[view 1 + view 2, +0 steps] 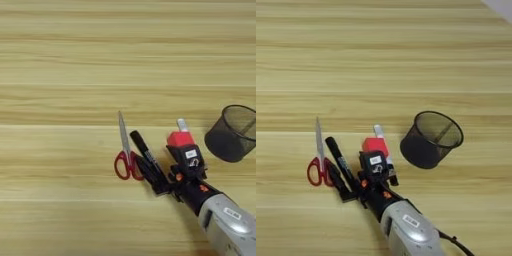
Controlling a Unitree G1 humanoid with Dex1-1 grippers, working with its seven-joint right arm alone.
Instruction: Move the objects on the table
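The broad light-tan wooden surface (pixel 384 60) carries everything in a loose cluster low in the view. Furthest to the claw's left lie red-handled scissors with grey steel blades (pixel 318 159), flat, blades pointing away from the robot, the handles touching or just beside the claw's left finger. Next comes the slim black marker (pixel 340 160), lying along that left finger. The black two-fingered claw (pixel 363 177) has its fingers spread apart, and they merely flank the marker. Just ahead of the claw's right finger sits the small red cube (pixel 374 145), touching or nearly so, and beside it the slim white marker with a black cap (pixel 384 155) lies slanted, partly hidden by the claw. Well to the claw's right stands a black wire-mesh cup (pixel 432 139), upright and seemingly empty.

As a judgement, the moving is barely begun: every item lies on the wood, none lifted or put in the cup, and the black marker lies loose between the open fingers.
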